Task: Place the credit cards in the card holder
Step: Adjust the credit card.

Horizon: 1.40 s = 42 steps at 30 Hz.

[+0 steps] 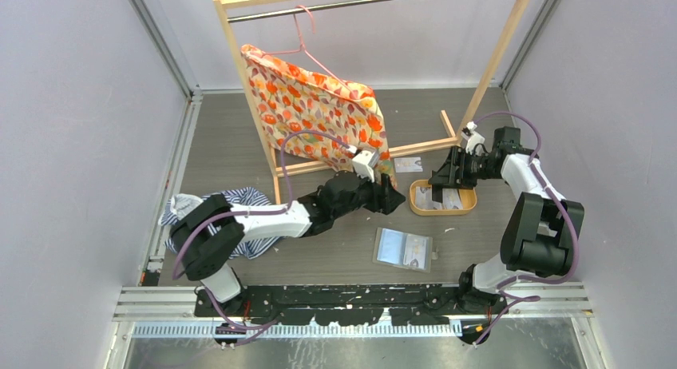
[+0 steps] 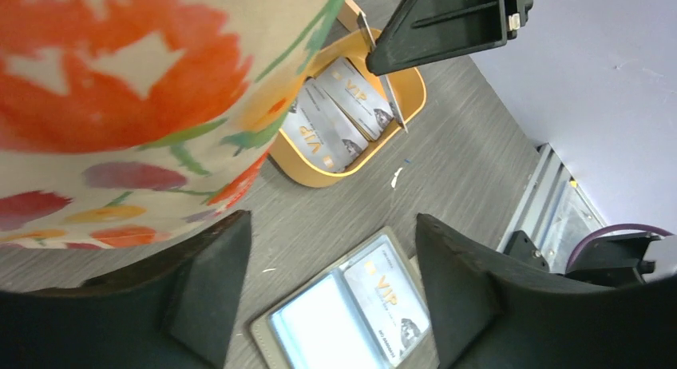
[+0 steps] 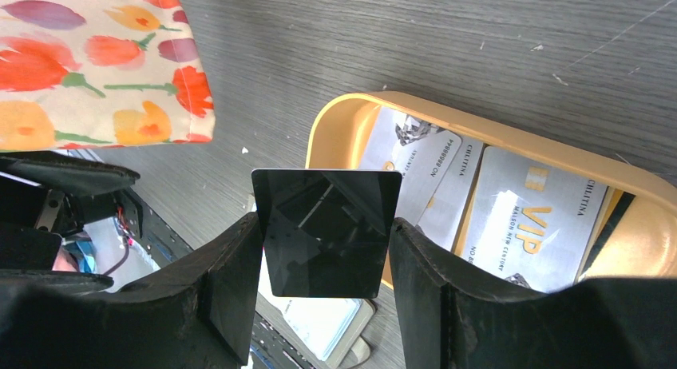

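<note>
The right fingers (image 3: pixel 231 281) hung over the tray (image 3: pixel 335 121), clamped on the side edges of a black card (image 3: pixel 327 233). The left fingers (image 2: pixel 211 289) stood well apart and empty, just beside the tray. Silver cards (image 3: pixel 527 225) lay overlapping in the tray. The holder (image 2: pixel 343 317) lay open on the desk (image 1: pixel 335 249) near the tray, a VIP card (image 2: pixel 387 293) in one sleeve.

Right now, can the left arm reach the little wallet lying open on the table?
Probably yes. The left gripper is open and empty, and the card holder lies open close by. Nothing sits between them; the right gripper holds a black card over the tray.
</note>
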{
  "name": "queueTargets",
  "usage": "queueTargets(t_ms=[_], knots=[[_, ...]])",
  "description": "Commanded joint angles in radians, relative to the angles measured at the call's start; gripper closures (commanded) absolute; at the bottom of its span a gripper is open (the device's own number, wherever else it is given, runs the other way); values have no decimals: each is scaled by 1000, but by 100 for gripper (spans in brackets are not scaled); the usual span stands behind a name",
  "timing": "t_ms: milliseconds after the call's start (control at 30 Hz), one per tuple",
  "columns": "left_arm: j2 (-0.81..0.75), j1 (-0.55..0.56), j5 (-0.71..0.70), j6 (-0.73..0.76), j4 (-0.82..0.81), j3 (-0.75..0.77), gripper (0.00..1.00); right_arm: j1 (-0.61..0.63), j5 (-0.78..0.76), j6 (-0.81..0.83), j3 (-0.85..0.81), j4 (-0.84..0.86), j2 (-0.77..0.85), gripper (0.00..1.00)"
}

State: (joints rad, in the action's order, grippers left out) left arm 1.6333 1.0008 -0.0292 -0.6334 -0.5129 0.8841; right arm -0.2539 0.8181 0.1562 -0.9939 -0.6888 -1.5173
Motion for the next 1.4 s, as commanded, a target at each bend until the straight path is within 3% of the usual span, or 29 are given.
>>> queueTargets(t_ms=[0,67,100,200,300,467,800,1133,1367], knots=[[-79,-5,-67,92,-158,-98,21,-5,59,-1,11,42,59,70],[-75,-6,-84,94,-294,-157,3,-5,70,-3,15,46,66,70],[-64,-8,-81,80,-353,-182,1,-5,80,-3,17,48,68,70],[-15,-27,-6,21,-464,-198,0,-3,94,-4,23,49,69,71],[24,-23,64,-33,-466,-155,0,-1,101,-4,24,48,66,71],[76,19,42,-52,-433,-77,2,1,109,0,25,42,60,71],[212,83,-111,-74,-271,99,11,15,118,9,23,34,61,72],[315,102,-170,-103,-125,257,30,24,121,14,21,29,64,71],[356,102,-190,-135,-75,312,48,28,124,19,23,28,72,71]])
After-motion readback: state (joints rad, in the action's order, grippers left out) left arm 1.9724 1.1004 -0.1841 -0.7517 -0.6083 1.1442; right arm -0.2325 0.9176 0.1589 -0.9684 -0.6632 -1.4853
